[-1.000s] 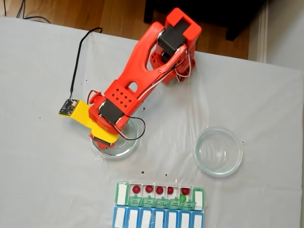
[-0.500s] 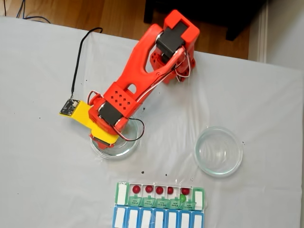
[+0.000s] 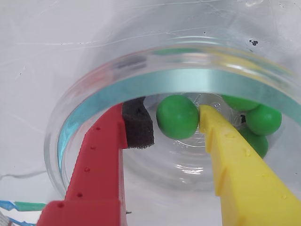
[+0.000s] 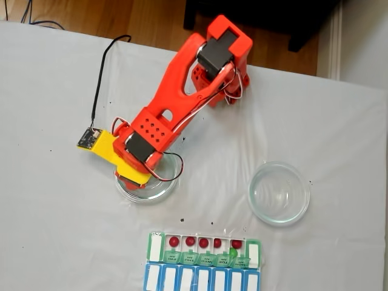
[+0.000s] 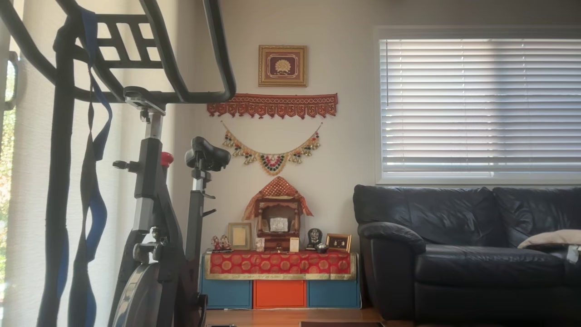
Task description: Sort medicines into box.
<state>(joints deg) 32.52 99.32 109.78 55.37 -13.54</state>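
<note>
Gripper [image 3: 171,123] down inside left glass dish [image 4: 163,189], jaws spread around green ball [image 3: 177,117]. Yellow finger [image 3: 235,165] touching ball's right side; black pad on red finger [image 3: 101,160] just beside its left, sliver of gap. Other green balls [image 3: 263,119] bunched behind yellow finger. Box [image 4: 204,249] near table's [image 4: 54,230] bottom edge in fixed view: five red balls [image 4: 174,241], one green in compartments. Right dish [image 4: 279,193] well apart.

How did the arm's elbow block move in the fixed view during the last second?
Yes, slightly: the arm's elbow block shifted toward the picture's left, against the unmoving empty dish.
</note>
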